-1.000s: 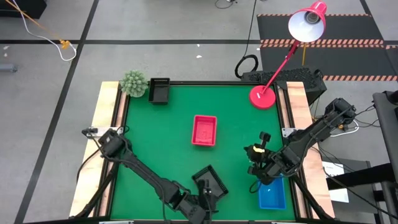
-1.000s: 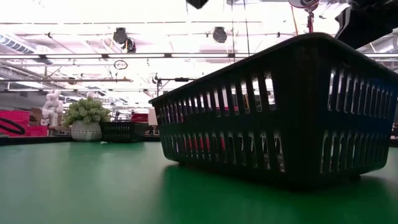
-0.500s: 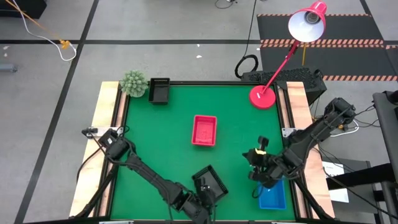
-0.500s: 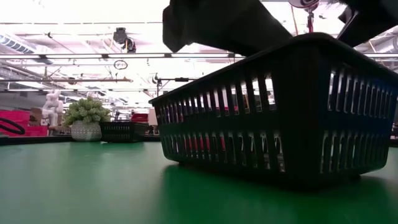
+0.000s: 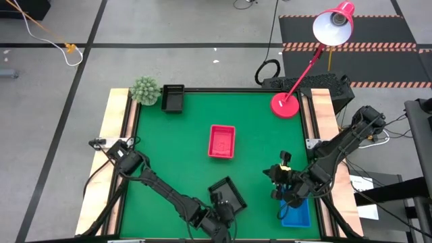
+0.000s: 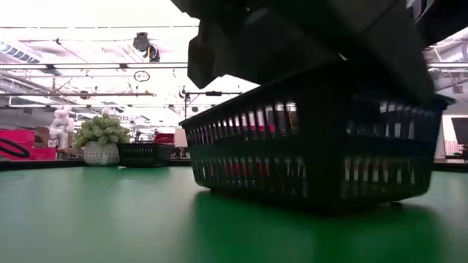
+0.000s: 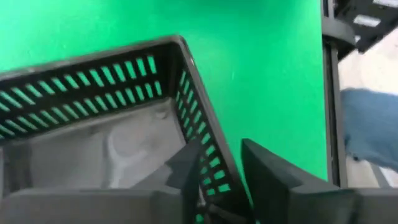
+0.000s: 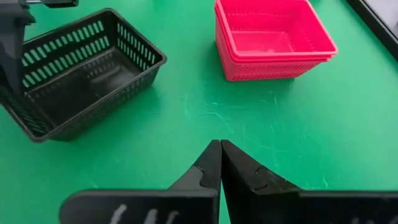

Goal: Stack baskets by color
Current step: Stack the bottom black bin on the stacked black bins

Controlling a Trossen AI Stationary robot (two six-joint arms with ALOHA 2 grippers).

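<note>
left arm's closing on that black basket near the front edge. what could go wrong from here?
1. Left gripper straddles only one wall of the near black basket, at a corner, so a lift may tilt or drop it.
2. The basket sits askew, so it may not nest squarely on the far black basket.

The left arm reaches along the table's near edge, its left gripper (image 5: 224, 214) low, one finger (image 7: 186, 171) on each side of a thin wall. The right gripper (image 8: 220, 151) hovers above the table's right side, fingers pressed together
</note>
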